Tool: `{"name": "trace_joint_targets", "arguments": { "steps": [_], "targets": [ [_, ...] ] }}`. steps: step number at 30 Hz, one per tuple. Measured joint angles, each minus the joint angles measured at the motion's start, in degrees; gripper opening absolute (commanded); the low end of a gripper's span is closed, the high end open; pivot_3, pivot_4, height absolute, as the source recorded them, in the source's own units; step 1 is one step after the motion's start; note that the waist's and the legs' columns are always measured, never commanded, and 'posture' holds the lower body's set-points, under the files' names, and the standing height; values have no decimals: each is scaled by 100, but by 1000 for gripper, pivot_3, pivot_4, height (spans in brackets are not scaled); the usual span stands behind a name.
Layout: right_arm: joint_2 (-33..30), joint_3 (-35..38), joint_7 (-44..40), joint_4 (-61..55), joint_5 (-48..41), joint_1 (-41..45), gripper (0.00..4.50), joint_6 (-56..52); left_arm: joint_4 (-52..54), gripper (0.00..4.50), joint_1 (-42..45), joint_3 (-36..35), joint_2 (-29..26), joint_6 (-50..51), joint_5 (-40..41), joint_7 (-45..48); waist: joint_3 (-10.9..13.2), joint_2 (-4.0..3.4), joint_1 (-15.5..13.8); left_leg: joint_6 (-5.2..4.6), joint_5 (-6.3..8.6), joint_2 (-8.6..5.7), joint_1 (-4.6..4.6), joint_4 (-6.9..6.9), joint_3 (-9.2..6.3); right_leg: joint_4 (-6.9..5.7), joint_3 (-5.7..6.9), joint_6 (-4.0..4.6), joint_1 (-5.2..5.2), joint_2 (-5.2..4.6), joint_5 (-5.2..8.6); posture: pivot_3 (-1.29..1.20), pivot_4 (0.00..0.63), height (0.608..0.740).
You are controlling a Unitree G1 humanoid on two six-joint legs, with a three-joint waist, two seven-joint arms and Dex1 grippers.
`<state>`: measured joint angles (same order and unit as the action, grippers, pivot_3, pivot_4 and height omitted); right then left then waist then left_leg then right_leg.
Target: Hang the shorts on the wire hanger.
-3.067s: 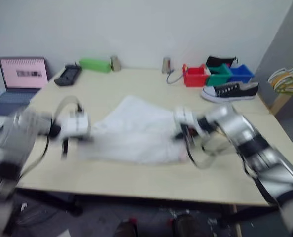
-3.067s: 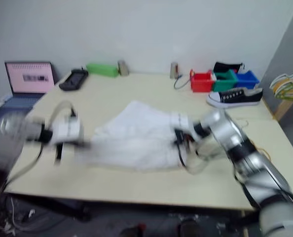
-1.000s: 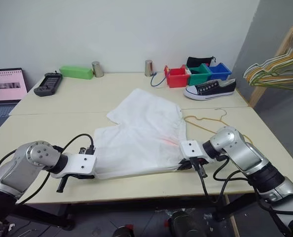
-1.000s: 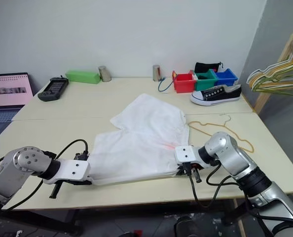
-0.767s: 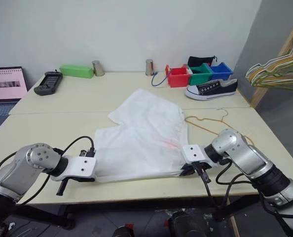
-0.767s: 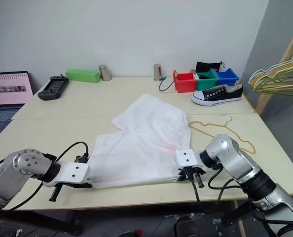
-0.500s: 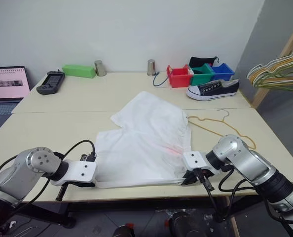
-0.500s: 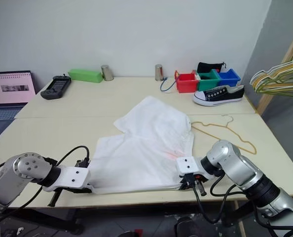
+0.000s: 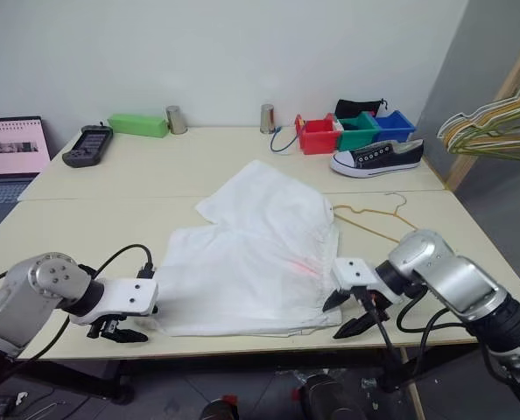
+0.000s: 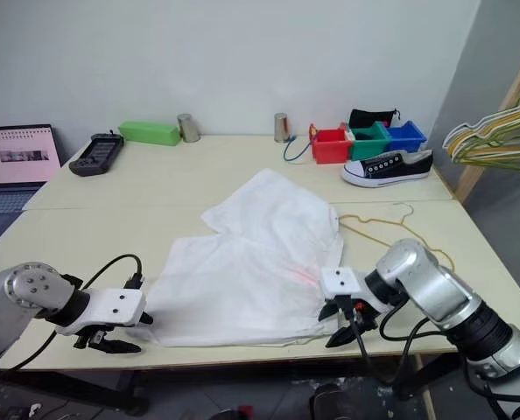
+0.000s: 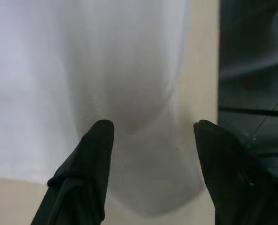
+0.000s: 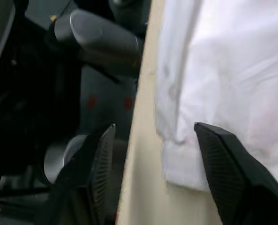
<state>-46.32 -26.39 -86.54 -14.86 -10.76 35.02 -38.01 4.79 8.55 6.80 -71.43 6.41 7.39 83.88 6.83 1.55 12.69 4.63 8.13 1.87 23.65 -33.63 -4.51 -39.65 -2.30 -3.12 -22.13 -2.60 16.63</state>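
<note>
- Across the near half of the table (image 9: 85, 175) the shorts (image 9: 251, 249) lie flat, waistband toward three o'clock and the two legs fanning toward nine and eleven.
- Just beyond the waistband, at about two o'clock from the cloth's middle, the wire hanger (image 9: 382, 223) lies on the tabletop, its hook pointing away from me; it looks to touch or nearly touch the gathered edge.
- At the cloth's seven o'clock corner the left gripper (image 9: 120, 331) hangs just off the hem with its black fingers spread and nothing between them; the left wrist view shows the hem lying loose below the gap.
- At five o'clock the right gripper (image 9: 349, 317) is likewise parted and empty, poised over the table edge beside the waistband corner.
- My guess is the fabric is thin, light and floppy: it will sag, bunch and slide on the smooth top, so a pinch should go on the thicker elastic waistband, near its two ends, rather than mid-panel.
- The hanger looks springy and light, likely to skate when nudged; it would want steadying near the hook or a shoulder.
- No readable writing on shorts or hanger; the laptop (image 9: 10, 149) at ten o'clock shows a pinkish screen too small to read, and the sneaker (image 9: 375, 159) shows no legible brand.
</note>
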Motion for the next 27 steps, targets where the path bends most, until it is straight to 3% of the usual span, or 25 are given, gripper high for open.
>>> {"name": "trace_joint_targets", "arguments": {
  "steps": [4, 9, 13, 16, 19, 27],
  "targets": [
    [-263, 116, 4, -77, -213, -34, 4416, -76, 903, 3777, 22, -287, -87, 488, 693, 282, 0, -1, -18, 2, 7, 0, 18, 0, 2, 18, 4, 0, -7, 0, 0, -191, 39, 740],
    [-325, 515, 382, 121, -380, -54, 4416, -391, 1072, 3777, 660, -275, 141, 952, 1022, 257, 0, -1, 21, 1, 8, -1, 28, -1, 5, 23, 1, -7, -1, 5, -4, -259, 28, 740],
    [-162, 1100, 1437, 1020, -182, 4, 4416, -457, 1052, 3777, 1610, -185, 1814, 1753, 1304, -882, -6, -3, 44, -2, 7, -7, 25, -19, 4, 65, 0, -38, 35, 5, -21, -334, 25, 740],
    [41, 1456, 2346, 1874, 71, 151, 4416, -366, 1010, 3777, 1691, 142, 2686, 1958, 1050, -1766, -13, 7, 240, -3, 6, -17, 25, -37, 9, 73, -23, -74, 62, 3, -42, -375, 24, 740],
    [192, 1700, 3607, 3800, 611, 740, 4416, 300, 983, 3777, 1860, 527, 3902, 2072, 780, -2759, -13, 8, 440, -9, 2, -32, 28, -40, 12, 79, -30, -87, 71, -4, -50, -398, 27, 740],
    [150, 1714, 4389, 7401, 1452, 1861, 4416, 1975, 946, 3777, 1956, 1086, 4902, 2245, 406, -3755, -16, 2, 1129, -13, 3, -26, 13, -24, 13, 75, -34, -98, 79, 3, -45, -372, 50, 740]
  ]
}}
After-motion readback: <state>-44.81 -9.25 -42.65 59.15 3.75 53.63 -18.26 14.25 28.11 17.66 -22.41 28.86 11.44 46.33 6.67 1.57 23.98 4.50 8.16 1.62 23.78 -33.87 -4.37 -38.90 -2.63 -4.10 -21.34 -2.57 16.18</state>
